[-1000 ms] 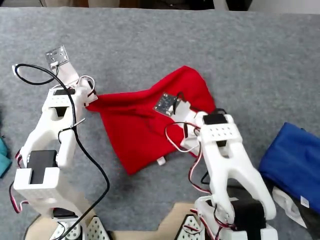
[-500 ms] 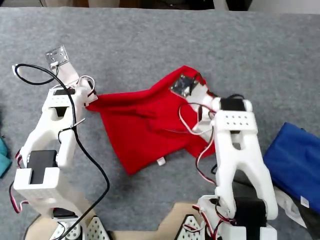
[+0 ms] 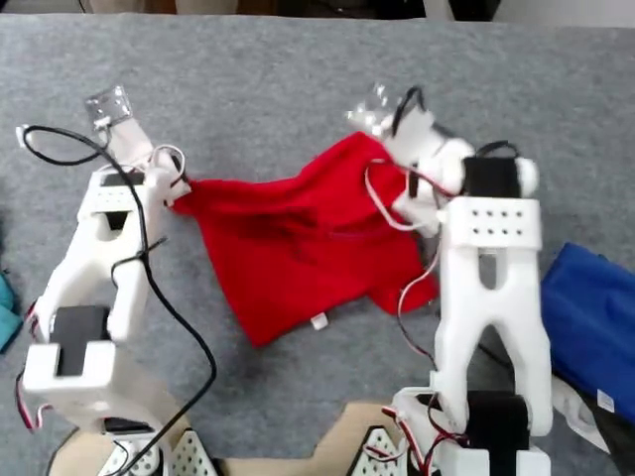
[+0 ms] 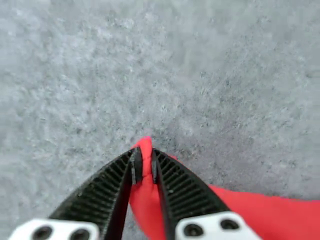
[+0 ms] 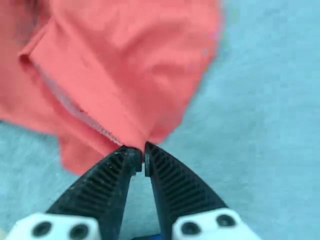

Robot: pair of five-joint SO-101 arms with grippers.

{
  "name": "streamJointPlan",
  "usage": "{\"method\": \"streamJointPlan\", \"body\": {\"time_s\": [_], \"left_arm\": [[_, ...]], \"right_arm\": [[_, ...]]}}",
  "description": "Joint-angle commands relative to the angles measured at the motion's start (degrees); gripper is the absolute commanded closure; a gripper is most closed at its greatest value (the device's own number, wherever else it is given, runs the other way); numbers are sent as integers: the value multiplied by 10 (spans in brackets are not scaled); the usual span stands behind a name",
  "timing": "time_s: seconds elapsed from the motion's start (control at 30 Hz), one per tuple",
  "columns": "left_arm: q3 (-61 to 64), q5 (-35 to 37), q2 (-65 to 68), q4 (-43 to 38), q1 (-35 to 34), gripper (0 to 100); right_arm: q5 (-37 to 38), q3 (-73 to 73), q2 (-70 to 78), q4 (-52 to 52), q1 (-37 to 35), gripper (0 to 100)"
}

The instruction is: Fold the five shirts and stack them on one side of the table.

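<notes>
Right arm farther out, red shirt between jaws

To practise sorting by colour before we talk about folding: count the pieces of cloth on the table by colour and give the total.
Red shirt, spread out mid-table: 1
Blue cloth, folded: 1
Teal cloth, cut off at the high view's edge: 1
White cloth, partly under the blue one: 1
Black cloth, under the blue and white ones: 1
Total: 5
</notes>
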Motion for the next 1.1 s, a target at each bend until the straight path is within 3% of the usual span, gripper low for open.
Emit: {"method": "streamJointPlan", "body": {"time_s": [0.0,0.2,0.43,0.9,1.07], "left_arm": [[-40,16,-107,36,-4,980],[-110,16,-250,161,19,980],[-212,14,-342,308,45,980],[-598,-55,-357,614,45,980],[-674,-53,-359,705,69,980]], "right_arm": [[-16,-173,-2,35,8,993],[-48,-384,-1,70,12,993],[-85,-608,0,68,77,993],[-68,-919,-4,72,176,992],[-44,-938,-46,72,180,992]]}}
